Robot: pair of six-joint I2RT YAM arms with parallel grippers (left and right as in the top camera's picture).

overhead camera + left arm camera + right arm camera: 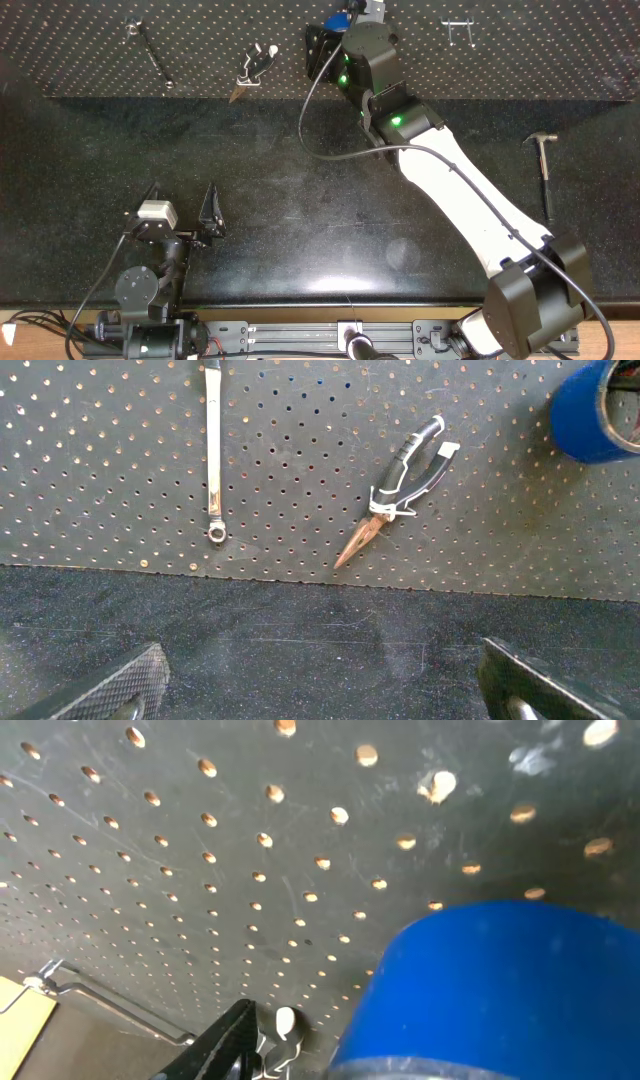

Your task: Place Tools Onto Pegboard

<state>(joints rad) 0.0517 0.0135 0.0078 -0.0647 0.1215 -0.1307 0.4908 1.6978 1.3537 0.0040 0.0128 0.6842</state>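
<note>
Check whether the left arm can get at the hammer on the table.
Probably not. The hammer lies at the far right of the table, while the left gripper sits open at the near left, and the right arm, letting go of the blue tape roll at the pegboard, stretches across between them.

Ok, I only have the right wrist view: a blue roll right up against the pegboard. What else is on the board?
Observer: A wrench and pliers hang on the pegboard, both to the left of the blue tape roll.
Operator: Anything left to hang?
Observer: A hammer lies on the worktop, near its right edge.
Operator: And the left arm?
Observer: The left gripper is open and holds nothing, low over the worktop near its own base.
</note>
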